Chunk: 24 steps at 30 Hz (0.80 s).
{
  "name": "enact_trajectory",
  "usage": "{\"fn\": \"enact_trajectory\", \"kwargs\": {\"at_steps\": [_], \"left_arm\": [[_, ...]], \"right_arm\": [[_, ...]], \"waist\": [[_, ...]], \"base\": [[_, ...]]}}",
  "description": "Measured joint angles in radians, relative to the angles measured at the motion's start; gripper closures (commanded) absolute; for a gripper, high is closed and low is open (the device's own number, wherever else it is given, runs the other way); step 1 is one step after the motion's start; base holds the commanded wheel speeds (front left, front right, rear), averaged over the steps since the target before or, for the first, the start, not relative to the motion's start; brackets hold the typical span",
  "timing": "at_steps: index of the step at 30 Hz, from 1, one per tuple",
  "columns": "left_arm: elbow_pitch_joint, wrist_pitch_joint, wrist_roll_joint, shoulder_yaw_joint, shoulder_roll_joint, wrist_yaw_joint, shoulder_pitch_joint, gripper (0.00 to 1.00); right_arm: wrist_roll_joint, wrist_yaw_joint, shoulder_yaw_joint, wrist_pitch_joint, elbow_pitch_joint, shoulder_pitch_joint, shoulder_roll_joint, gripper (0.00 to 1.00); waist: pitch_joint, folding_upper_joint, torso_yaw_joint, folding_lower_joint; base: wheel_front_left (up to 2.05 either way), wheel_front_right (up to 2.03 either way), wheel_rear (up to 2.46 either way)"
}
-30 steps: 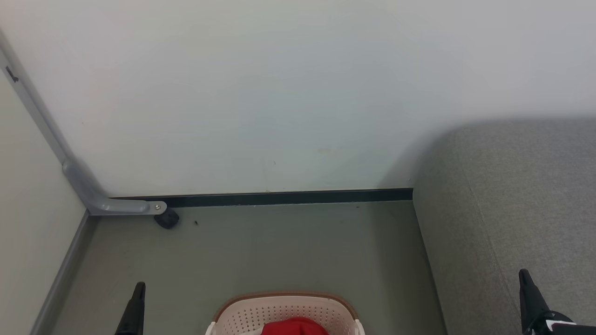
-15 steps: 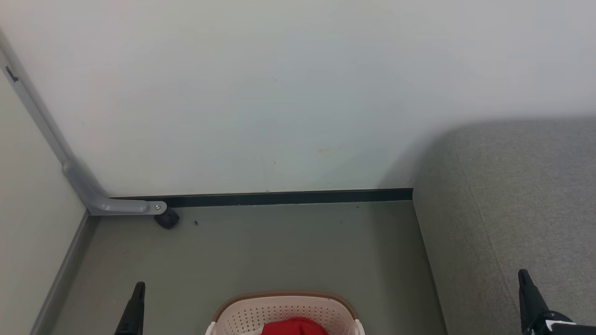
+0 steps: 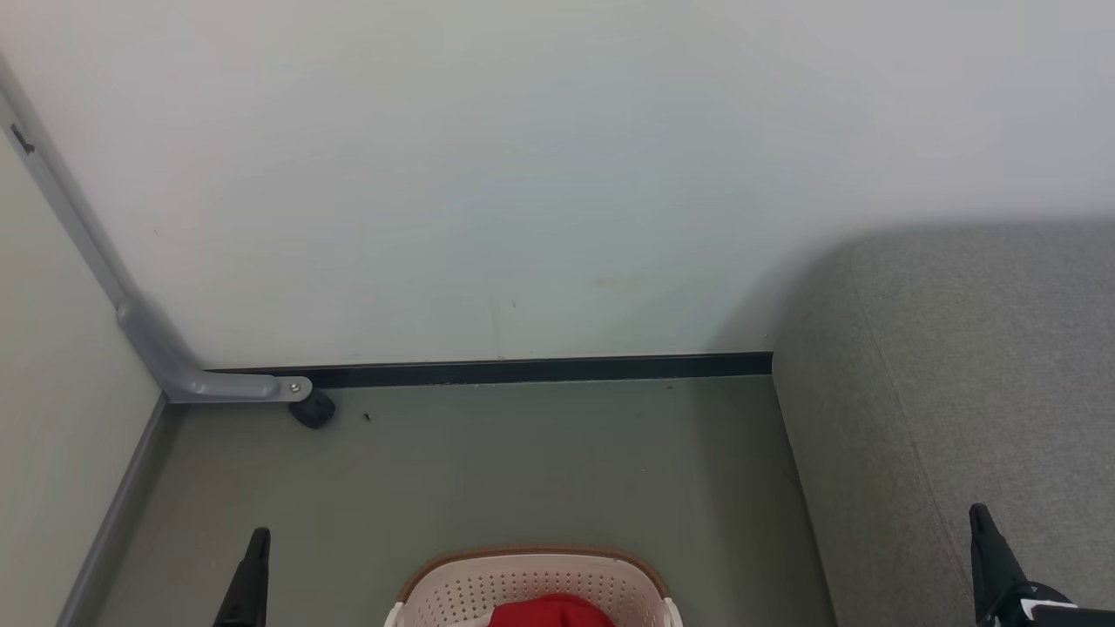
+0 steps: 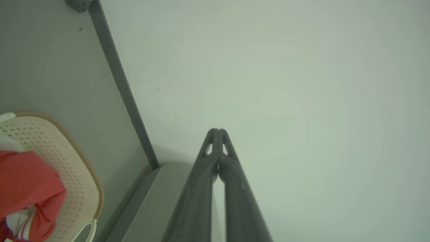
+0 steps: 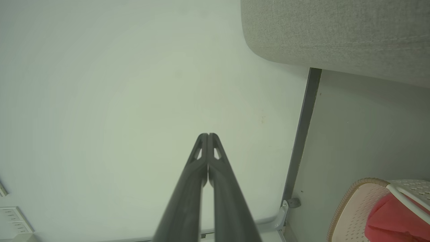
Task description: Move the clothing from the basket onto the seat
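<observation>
The cream perforated basket with a brown rim stands on the floor at the bottom middle of the head view, with red clothing heaped inside. The grey seat fills the right side. My left gripper rises at the lower left, left of the basket, shut and empty. Over the seat's near part stands my right gripper, also shut and empty. In the left wrist view the left gripper points at the wall, basket and clothing lower left. In the right wrist view the right gripper has basket, clothing and seat to its right.
A pale wall with a dark skirting strip stands close behind the basket. A grey metal bracket with a small black wheel sits in the left corner. Grey floor lies between basket and wall. Wall sockets show in the right wrist view.
</observation>
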Motion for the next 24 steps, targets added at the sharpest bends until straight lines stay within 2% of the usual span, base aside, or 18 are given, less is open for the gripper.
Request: {"fn": "enact_trajectory", "kwargs": {"at_steps": [24], "left_arm": [[0.0,0.0,0.0,0.003,-0.001,0.0,0.0,1.0]], "right_arm": [[-0.001,0.0,-0.004,0.001,0.0,0.0,0.003,1.0]], "waist": [[0.0,0.0,0.0,0.0]], "base": [[0.0,0.0,0.0]]}}
